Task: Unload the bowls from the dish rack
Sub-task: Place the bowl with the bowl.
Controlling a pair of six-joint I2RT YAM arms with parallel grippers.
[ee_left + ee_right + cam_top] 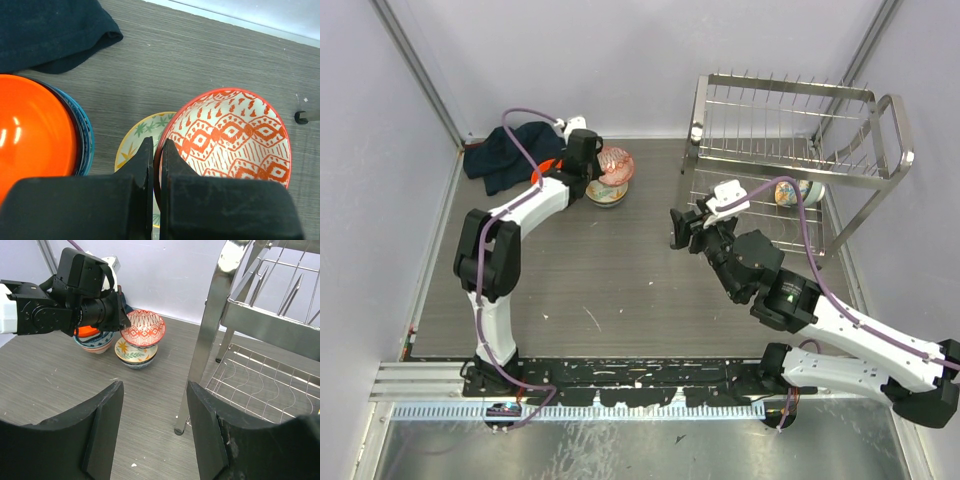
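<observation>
Gray tabletop (620,290) from above: one patterned bowl (792,192) sits in the dish rack (880,120) lower tier, 2-3 o'clock off the nearer, spread-wide right end effector (688,225), while the left end effector (156,145) is pinching the red-patterned bowl (230,135).

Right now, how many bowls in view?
5. Orange bowl nested in a blue bowl; red-patterned bowl, pinched by the left fingers, over a leaf-print bowl; fifth bowl on the rack lower shelf, where another may be hidden.

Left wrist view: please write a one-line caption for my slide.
Left claw pinches the rim of the red-patterned bowl, held over a leaf-patterned bowl, beside an orange bowl.
</observation>
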